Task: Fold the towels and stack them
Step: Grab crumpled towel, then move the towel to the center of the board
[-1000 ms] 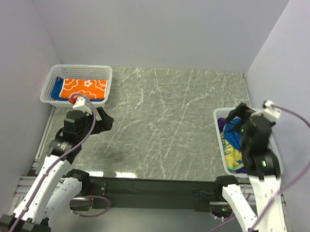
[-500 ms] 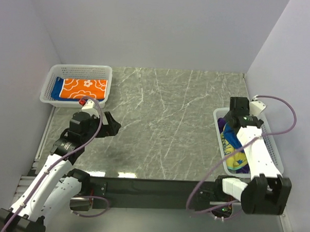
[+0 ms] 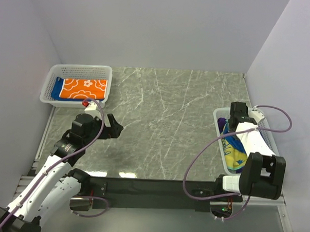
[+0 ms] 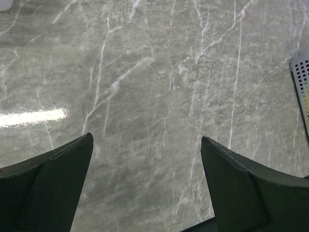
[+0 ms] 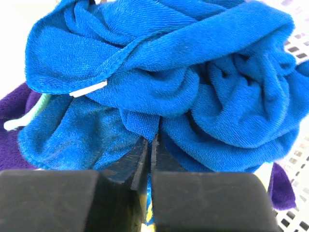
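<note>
A crumpled royal blue towel point(image 5: 169, 63) fills the right wrist view. My right gripper point(image 5: 152, 137) is shut on a fold at its lower edge. It lies on a purple towel point(image 5: 14, 111) inside the right white basket point(image 3: 219, 112). From above, my right gripper point(image 3: 230, 122) dips into that basket, where a yellow towel with a blue border point(image 3: 235, 150) also lies. An orange flowered towel point(image 3: 84, 87) lies folded in the left basket point(image 3: 80, 67). My left gripper point(image 3: 115, 128) hangs open over bare marble, nothing between its fingers point(image 4: 63, 164).
The grey marble table point(image 3: 165, 121) spans the space between the two baskets. White walls close in the back and both sides. A corner of a white mesh basket point(image 4: 301, 77) shows at the right edge of the left wrist view.
My right arm swung down into the right basket and its jaws closed on the blue towel. My left gripper drifted slightly right over the table, still open.
</note>
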Tool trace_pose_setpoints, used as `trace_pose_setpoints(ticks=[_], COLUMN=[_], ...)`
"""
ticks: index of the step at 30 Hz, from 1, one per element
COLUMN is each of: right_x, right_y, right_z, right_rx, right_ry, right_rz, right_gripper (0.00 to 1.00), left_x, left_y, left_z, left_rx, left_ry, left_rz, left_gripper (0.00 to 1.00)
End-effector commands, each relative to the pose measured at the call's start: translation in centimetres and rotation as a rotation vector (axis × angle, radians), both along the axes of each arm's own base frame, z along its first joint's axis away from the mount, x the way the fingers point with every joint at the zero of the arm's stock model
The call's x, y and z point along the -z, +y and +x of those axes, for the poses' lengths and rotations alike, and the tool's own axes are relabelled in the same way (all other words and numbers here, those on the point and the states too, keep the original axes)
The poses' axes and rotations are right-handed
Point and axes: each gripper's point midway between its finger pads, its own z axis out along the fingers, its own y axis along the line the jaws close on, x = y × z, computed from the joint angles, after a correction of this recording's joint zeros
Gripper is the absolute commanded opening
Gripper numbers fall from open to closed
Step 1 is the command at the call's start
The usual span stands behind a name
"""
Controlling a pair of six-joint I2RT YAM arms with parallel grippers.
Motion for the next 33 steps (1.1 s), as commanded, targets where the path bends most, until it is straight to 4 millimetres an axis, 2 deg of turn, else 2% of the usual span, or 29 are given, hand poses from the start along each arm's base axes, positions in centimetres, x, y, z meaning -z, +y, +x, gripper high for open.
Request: trace_pose_setpoints(ticks=[1,2,3,5,6,7,8,9,10,11,12,14,15,18,20,21,23,26,28,29,30,31,32,33], right_x=[-4.3,-5.2,-7.7,-10.4,-13.6,-15.2,-16.9,-20.6,-22.5,-24.4,-28.0,-31.7,-34.9,-41.1,-43.6,-45.7,-47.7,-48.3,-46.5,-45.7,-42.9,-41.2,-39.0,-34.5], right_y=[-1.3,-1.3,-1.4,-0.9,-0.8,-0.4,0.7,1.4,1.9,4.4,5.7,8.2,10.6,15.2,19.3,20.4,24.1,28.3,31.2,33.6,35.6,37.1,39.5,41.2], right_z=[0.3,0.1,0.7,1.1,1.9,2.3,3.0,4.0,4.5,5.5,6.6,8.1,9.2,10.8,10.9,10.9,10.1,8.3,6.7,5.2,4.1,3.1,1.1,-0.1], right_rx=[0.037,0.029,0.007,-0.033,-0.062,-0.088,-0.144,-0.186,-0.215,-0.305,-0.363,-0.455,-0.54,-0.702,-0.841,-0.876,-1.003,-1.144,-1.269,-1.358,-1.445,-1.501,-1.571,-1.62], right_ry=[-0.109,-0.116,-0.168,-0.21,-0.27,-0.302,-0.334,-0.402,-0.435,-0.47,-0.529,-0.61,-0.68,-0.849,-0.937,-0.999,-1.082,-1.146,-1.131,-1.13,-1.07,-1.03,-0.972,-0.861], right_rz=[-0.079,-0.085,-0.106,-0.123,-0.143,-0.148,-0.148,-0.165,-0.172,-0.17,-0.194,-0.183,-0.177,-0.164,-0.114,-0.107,-0.065,-0.003,0.066,0.119,0.181,0.232,0.317,0.369], right_gripper=[0.0,0.0,0.0,0.0,0.0,0.0,0.0,0.0,0.0,0.0,0.0,0.0,0.0,0.0,0.0,0.0,0.0,0.0,0.0,0.0,0.0,0.0,0.0,0.0], left_x=[-1.0,-0.9,-1.0,-0.9,-0.8,-0.7,-0.7,-0.5,-0.6,-0.5,-0.4,-0.3,-0.3,0.0,-0.1,-0.2,-0.6,-1.4,-1.7,-2.3,-2.5,-2.8,-3.4,-3.7], left_y=[-0.1,-0.2,-0.2,-0.3,-0.3,-0.3,-0.3,-0.3,-0.3,0.1,0.1,0.3,0.3,0.4,0.4,0.5,0.8,1.1,1.6,1.8,2.3,2.6,3.0,3.4], left_z=[0.1,0.1,0.1,0.1,0.2,0.2,0.2,0.2,0.2,0.5,0.5,0.7,0.7,0.8,0.9,0.9,0.9,0.8,0.9,0.8,0.9,0.8,0.7,0.7], left_rx=[0.0,0.003,0.006,0.006,0.006,0.006,0.006,0.008,0.006,-0.018,-0.022,-0.031,-0.035,-0.039,-0.043,-0.047,-0.059,-0.076,-0.103,-0.114,-0.143,-0.16,-0.182,-0.201], left_ry=[-0.034,-0.031,-0.031,-0.027,-0.023,-0.02,-0.02,-0.014,-0.014,-0.016,-0.012,-0.005,-0.002,0.008,0.004,-0.001,-0.022,-0.057,-0.075,-0.097,-0.107,-0.118,-0.144,-0.155], left_rz=[-0.003,-0.002,-0.002,0.0,0.0,0.003,0.003,0.005,0.006,0.018,0.021,0.026,0.025,0.028,0.027,0.027,0.022,0.008,0.003,-0.005,-0.003,-0.004,-0.015,-0.018], left_gripper=[0.99,0.99,0.99,0.99,0.99,0.99,0.99,0.99,0.99,0.99,0.99,0.99,0.99,0.99,0.99,0.99,0.99,0.99,0.99,0.99,1.0,0.99,0.99,0.99])
